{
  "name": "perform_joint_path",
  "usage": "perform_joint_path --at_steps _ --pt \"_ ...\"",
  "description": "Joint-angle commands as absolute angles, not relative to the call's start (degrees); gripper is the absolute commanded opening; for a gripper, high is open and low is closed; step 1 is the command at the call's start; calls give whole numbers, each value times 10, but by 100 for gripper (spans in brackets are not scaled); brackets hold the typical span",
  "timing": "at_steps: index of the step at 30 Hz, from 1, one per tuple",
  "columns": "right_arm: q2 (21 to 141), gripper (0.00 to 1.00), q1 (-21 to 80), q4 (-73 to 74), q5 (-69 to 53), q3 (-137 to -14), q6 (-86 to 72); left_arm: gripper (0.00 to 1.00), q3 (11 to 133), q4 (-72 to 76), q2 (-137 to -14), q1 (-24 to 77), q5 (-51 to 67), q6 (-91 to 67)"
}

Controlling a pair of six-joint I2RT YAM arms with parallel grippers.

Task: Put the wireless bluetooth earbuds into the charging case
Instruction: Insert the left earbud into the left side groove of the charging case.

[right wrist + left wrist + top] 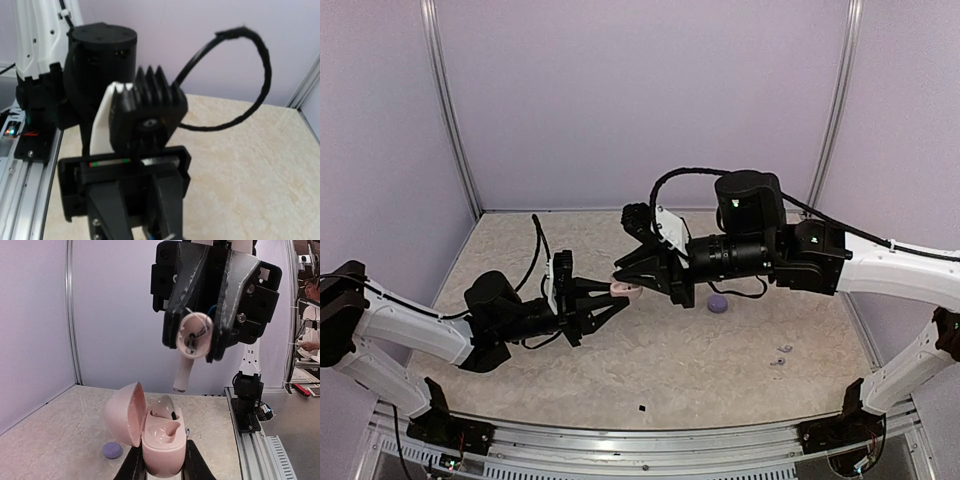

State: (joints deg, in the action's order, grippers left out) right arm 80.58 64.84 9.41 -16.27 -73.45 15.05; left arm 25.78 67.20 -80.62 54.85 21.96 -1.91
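My left gripper (162,466) is shut on the base of a pink charging case (162,447), which stands upright with its lid (124,412) swung open to the left. One pale earbud (163,407) sits in the far slot, and the near slot (162,432) shows bare. Directly above the case my right gripper (195,340) is shut on another earbud (183,372), whose stem points down a short way above the case without touching it. In the top view the two grippers, left (613,302) and right (625,277), meet mid-table at the case (623,289).
A closed purple case (718,303) lies on the table right of the grippers and shows again (112,450) in the left wrist view. Two tiny pale rings (780,355) lie at the right. A small black speck (642,408) lies near the front edge. Lilac walls enclose the table.
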Motion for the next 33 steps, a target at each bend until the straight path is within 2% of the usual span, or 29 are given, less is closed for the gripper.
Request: perform_joint_path --at_steps 1,33 --pt "814 9 654 112 -156 -743 140 2 276 667 -796 552 214 -5" --pt "831 9 654 149 -139 -742 134 2 269 669 -791 553 211 -4"
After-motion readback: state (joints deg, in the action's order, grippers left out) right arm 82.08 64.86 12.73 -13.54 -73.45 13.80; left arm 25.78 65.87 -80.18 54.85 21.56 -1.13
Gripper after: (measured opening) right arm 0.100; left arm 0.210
